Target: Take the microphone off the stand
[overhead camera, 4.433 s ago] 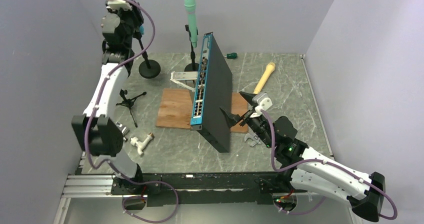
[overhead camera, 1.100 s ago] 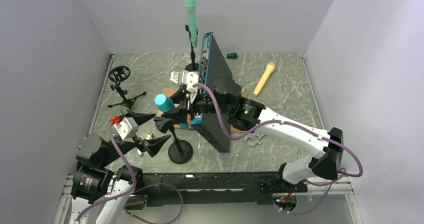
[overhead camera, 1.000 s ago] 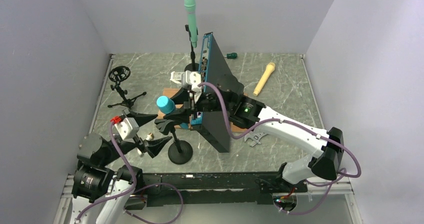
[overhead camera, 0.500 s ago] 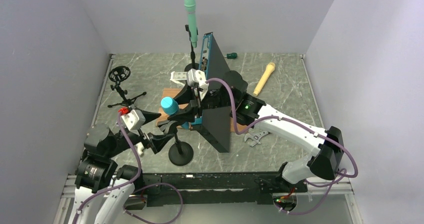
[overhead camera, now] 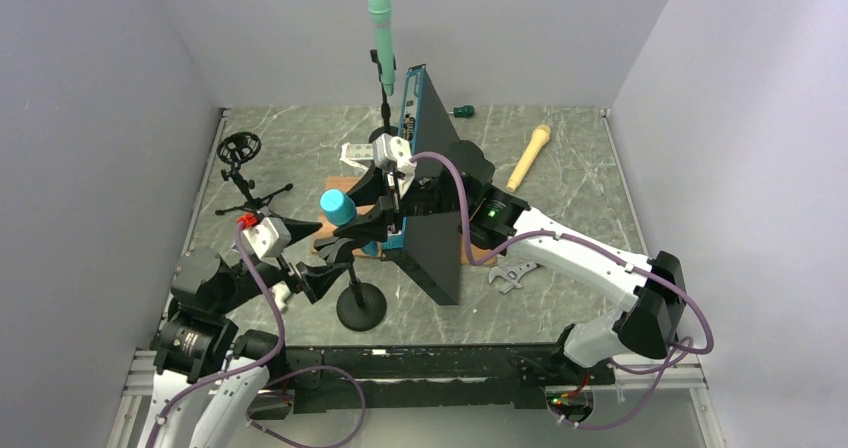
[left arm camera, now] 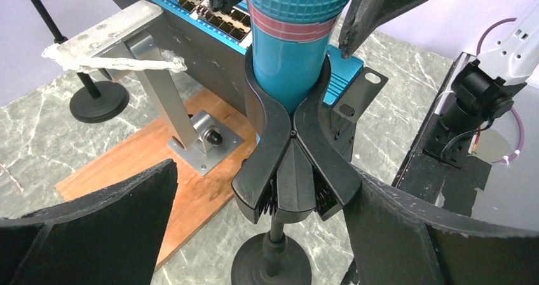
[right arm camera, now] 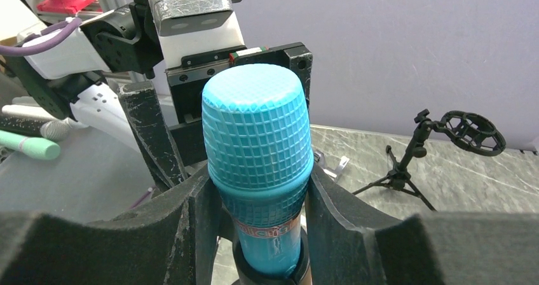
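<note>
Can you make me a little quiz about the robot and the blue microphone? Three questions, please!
1. True or false: the blue microphone is lying flat on its side.
2. Pick one. The right gripper is: A, wide open; B, closed around the blue microphone; C, closed on nothing at all.
3. Fill the gap: the left gripper is wide ____, pointing at the clip that holds the microphone.

Key
1. False: it stands upright in the clip.
2. B
3. open
</note>
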